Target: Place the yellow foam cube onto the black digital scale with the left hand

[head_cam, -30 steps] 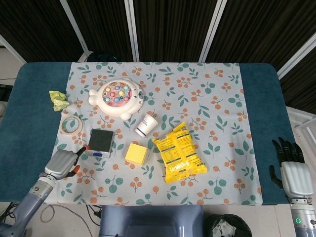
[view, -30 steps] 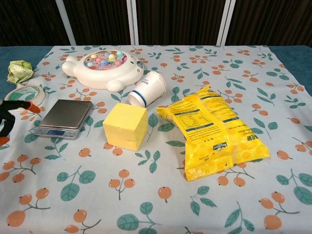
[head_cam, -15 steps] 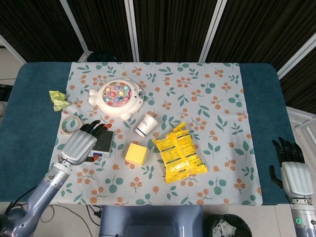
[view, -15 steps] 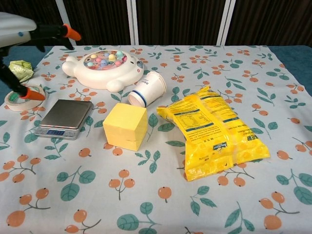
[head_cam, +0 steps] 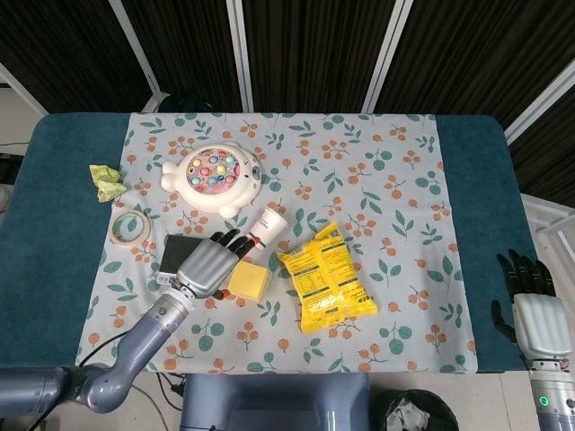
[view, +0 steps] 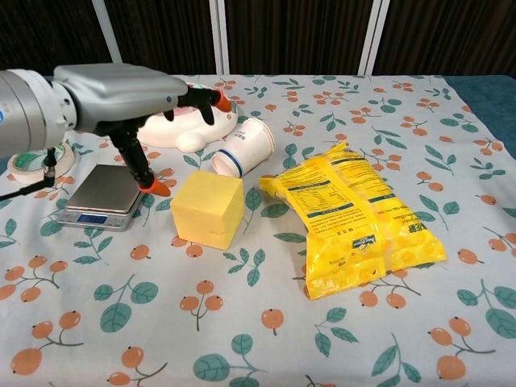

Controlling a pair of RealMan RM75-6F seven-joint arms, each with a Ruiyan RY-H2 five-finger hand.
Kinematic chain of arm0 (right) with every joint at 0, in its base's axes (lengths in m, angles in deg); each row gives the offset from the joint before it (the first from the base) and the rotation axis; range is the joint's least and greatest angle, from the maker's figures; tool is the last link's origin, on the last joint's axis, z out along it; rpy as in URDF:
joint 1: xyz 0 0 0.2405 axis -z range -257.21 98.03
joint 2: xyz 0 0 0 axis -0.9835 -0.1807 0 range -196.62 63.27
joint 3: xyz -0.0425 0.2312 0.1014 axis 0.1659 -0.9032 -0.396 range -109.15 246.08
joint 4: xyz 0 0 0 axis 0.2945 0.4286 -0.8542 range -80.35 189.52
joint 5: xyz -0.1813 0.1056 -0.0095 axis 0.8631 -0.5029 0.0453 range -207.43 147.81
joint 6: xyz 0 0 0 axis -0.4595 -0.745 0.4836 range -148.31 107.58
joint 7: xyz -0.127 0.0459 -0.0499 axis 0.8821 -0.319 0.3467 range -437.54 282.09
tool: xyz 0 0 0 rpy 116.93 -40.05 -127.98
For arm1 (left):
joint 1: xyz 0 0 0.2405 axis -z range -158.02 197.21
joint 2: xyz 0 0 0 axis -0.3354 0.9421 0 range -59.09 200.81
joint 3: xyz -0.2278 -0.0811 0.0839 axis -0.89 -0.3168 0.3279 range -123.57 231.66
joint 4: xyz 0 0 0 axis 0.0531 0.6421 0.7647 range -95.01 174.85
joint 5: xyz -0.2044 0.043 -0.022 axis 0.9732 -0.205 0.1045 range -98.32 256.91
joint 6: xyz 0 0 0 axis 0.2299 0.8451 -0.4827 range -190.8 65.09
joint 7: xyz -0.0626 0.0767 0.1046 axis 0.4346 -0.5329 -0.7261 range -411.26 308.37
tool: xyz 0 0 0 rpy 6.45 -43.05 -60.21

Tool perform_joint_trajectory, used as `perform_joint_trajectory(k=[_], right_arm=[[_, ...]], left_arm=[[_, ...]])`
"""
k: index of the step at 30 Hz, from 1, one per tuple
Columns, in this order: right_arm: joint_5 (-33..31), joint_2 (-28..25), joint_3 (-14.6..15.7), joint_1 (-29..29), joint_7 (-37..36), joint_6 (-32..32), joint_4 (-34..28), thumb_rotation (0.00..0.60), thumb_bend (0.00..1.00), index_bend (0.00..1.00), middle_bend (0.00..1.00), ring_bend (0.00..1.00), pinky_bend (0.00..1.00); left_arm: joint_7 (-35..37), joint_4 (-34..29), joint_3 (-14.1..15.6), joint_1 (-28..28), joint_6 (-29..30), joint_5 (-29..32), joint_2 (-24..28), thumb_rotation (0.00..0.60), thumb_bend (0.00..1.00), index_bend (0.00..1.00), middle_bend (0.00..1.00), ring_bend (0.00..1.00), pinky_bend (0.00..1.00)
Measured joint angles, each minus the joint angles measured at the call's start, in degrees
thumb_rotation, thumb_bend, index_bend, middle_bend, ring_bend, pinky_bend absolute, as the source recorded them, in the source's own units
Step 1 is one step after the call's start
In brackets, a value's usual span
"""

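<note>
A tabletop [head_cam: 54, 206] with a dark teal surface, overlaid by a floral cloth [head_cam: 377, 180] printed with orange berries and green leaves, stands before dark curtained panels divided by pale vertical frames. At far left a crumpled yellow-green wrapper [head_cam: 106, 181] lies on the teal edge, with a roll of tape [head_cam: 129, 228] near it on the cloth. The black digital scale [view: 106, 196], its display facing the near edge, sits flat beside the tape. Above and just right of the scale the left hand [view: 121, 97] hangs with fingers spread and orange-tipped, holding nothing; its thumb points down between scale and cube, the other fingers reaching over the cube's far side. The yellow foam cube [view: 207, 209] rests on the cloth just right of the scale, apart from it, one vertical edge turned toward the chest camera; being near-equal on all sides, it shows no long axis. Behind stands a white round fishing-game toy [head_cam: 213, 178] with coloured pieces, and a white paper cup [view: 243, 147] lies on its side, mouth away from the cube. A yellow snack bag [view: 355, 228] lies flat to the right. At far right, off the cloth, the right hand [head_cam: 532, 310] hangs with fingers straight and apart, holding nothing.
</note>
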Motion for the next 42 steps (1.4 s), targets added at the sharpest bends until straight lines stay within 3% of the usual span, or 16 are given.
perform_joint_trajectory(k=[7, 23, 28, 32, 42], right_arm=[[0.0, 0.1, -0.2, 0.1, -0.3, -0.3, 0.1, 0.6, 0.58, 0.0, 0.0, 0.0, 0.0], [-0.1, 0.3, -0.1, -0.2, -0.6, 0.4, 0.4, 0.6, 0.58, 0.0, 0.0, 0.0, 0.0], [-0.1, 0.3, -0.1, -0.3, -1.0, 0.5, 0.7, 0.6, 0.58, 0.0, 0.0, 0.0, 0.0], [-0.2, 0.3, -0.3, -0.2, -1.3, 0.2, 0.7, 0.6, 0.58, 0.0, 0.0, 0.0, 0.0], [-0.3, 0.4, -0.3, -0.1, -1.4, 0.1, 0.8, 0.6, 0.58, 0.0, 0.0, 0.0, 0.0]], left_arm=[[-1.4, 0.0, 2.4, 2.8, 0.3, 4.3, -1.8, 0.6, 0.04, 0.09, 0.18, 0.07, 0.21], [-3.1, 7.1, 5.2, 7.4, 1.4, 5.6, -7.4, 0.6, 0.13, 0.14, 0.28, 0.15, 0.28], [-3.1, 8.2, 6.4, 8.3, 0.9, 4.9, -8.0, 0.6, 0.26, 0.2, 0.41, 0.26, 0.37], [-1.9, 8.8, 7.0, 8.5, 0.3, 3.5, -8.0, 0.6, 0.32, 0.26, 0.48, 0.34, 0.42], [2.4, 8.8, 6.6, 7.5, 2.7, -0.2, -4.6, 0.6, 0.34, 0.26, 0.45, 0.33, 0.42]])
